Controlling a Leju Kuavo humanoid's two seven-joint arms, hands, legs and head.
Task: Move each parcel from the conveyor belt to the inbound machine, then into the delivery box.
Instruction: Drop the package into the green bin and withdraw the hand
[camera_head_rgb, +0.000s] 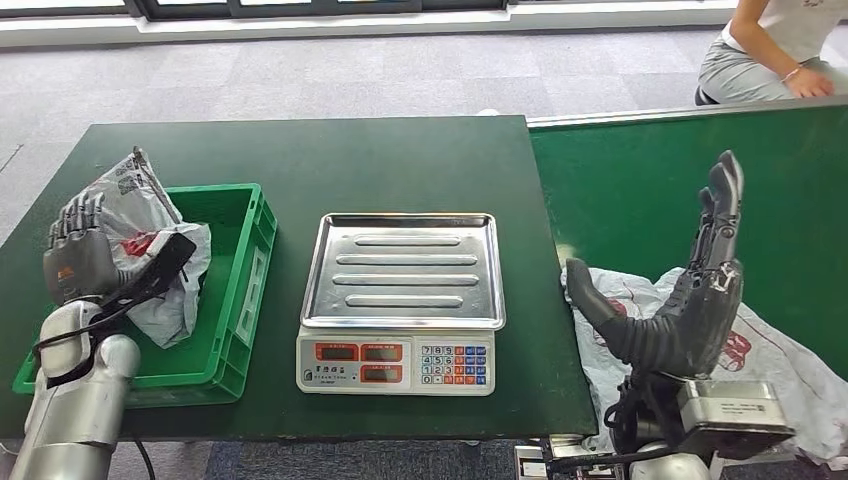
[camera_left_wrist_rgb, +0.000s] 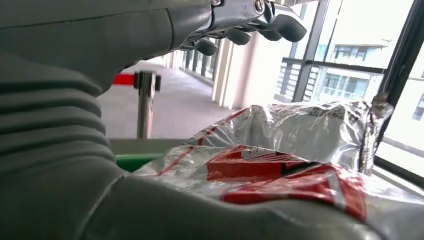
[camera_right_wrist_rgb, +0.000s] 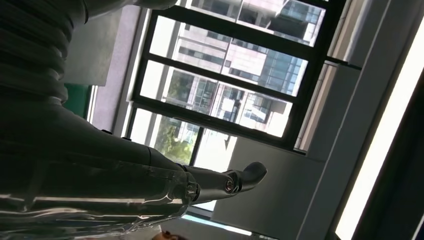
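A crumpled silver plastic parcel (camera_head_rgb: 135, 200) with red print stands in the green delivery box (camera_head_rgb: 235, 290) at the left of the table. My left hand (camera_head_rgb: 75, 262) is at the parcel. Its thumb lies across the front, and its fingers (camera_head_rgb: 78, 215) are raised behind. In the left wrist view the parcel (camera_left_wrist_rgb: 280, 150) lies over the thumb, with a wide gap up to the fingers (camera_left_wrist_rgb: 250, 20). My right hand (camera_head_rgb: 690, 300) is open, fingers upright, above a second parcel (camera_head_rgb: 790, 360) on the green conveyor belt (camera_head_rgb: 650, 190). The scale (camera_head_rgb: 400, 270) has a bare steel tray.
The dark green table (camera_head_rgb: 330, 160) carries the box and the scale side by side. The conveyor runs along the table's right edge. A person (camera_head_rgb: 770, 50) crouches beyond the belt at the far right. Grey carpet and windows lie behind.
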